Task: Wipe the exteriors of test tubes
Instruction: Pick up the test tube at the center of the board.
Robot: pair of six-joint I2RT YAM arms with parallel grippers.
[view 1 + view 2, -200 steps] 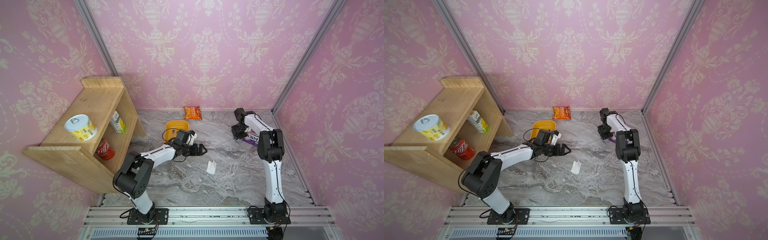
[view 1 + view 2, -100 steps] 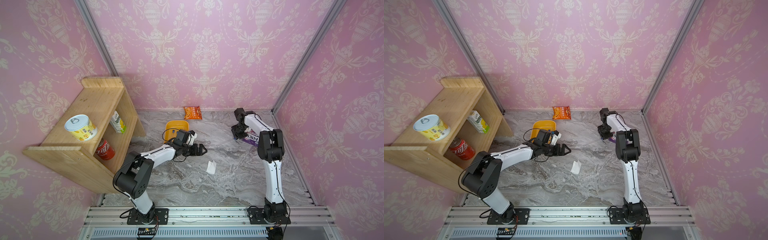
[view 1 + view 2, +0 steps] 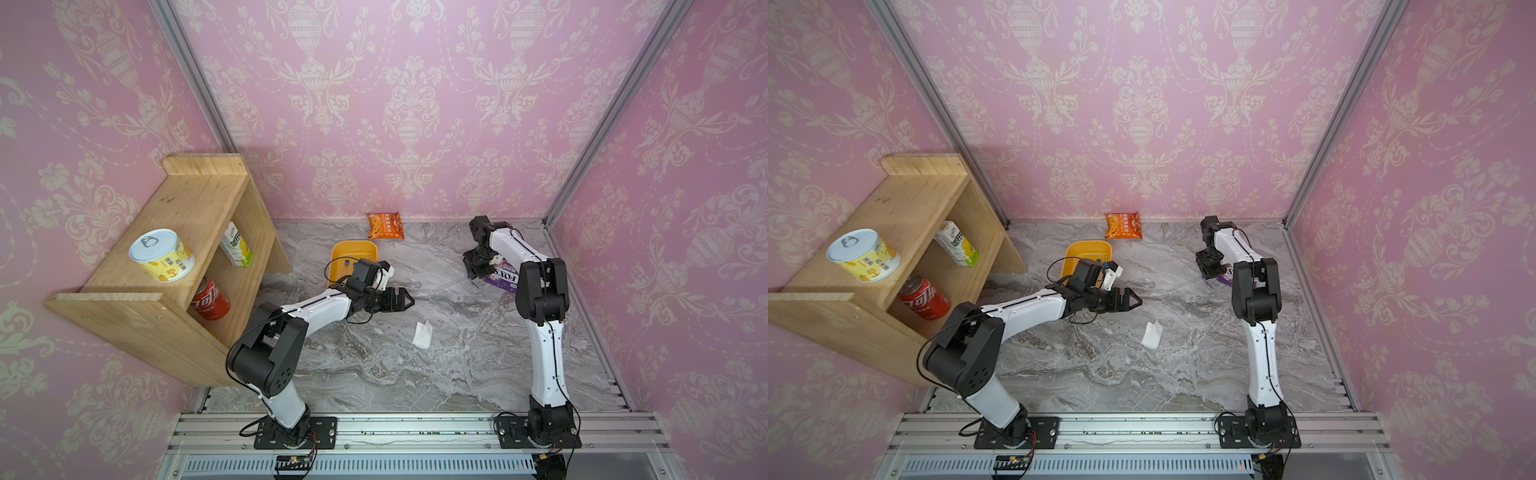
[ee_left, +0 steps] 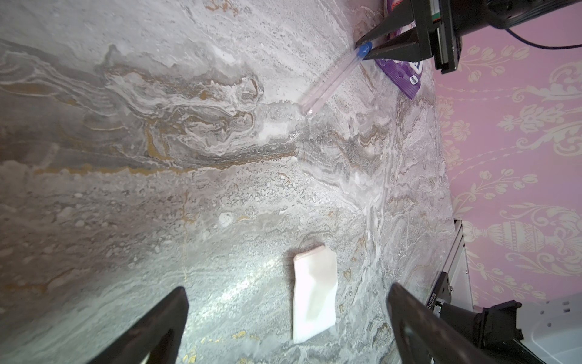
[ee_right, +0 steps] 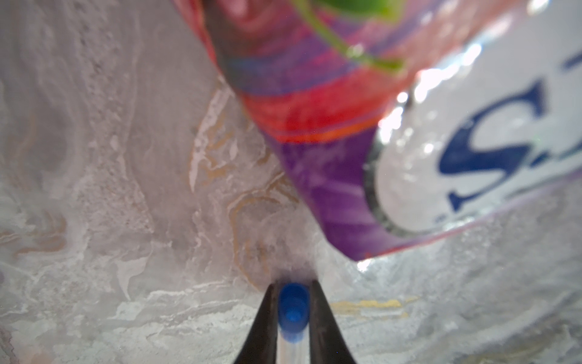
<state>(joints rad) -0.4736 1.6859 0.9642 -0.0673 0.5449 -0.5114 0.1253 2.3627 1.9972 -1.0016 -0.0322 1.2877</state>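
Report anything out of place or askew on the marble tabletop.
Nothing spilled or broken. The clear test tube slants askew, pinched only at its blue cap by the right gripper, beside a purple snack packet. A white folded wipe lies loose mid-table.

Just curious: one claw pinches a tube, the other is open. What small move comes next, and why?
Probably the left gripper should lower onto the white wipe and pinch it: it is open and empty, while the right gripper is shut on a tube.

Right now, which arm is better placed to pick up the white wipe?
Probably left. The left gripper is open and empty near the wipe; the right gripper, farther away, is shut on a test tube.
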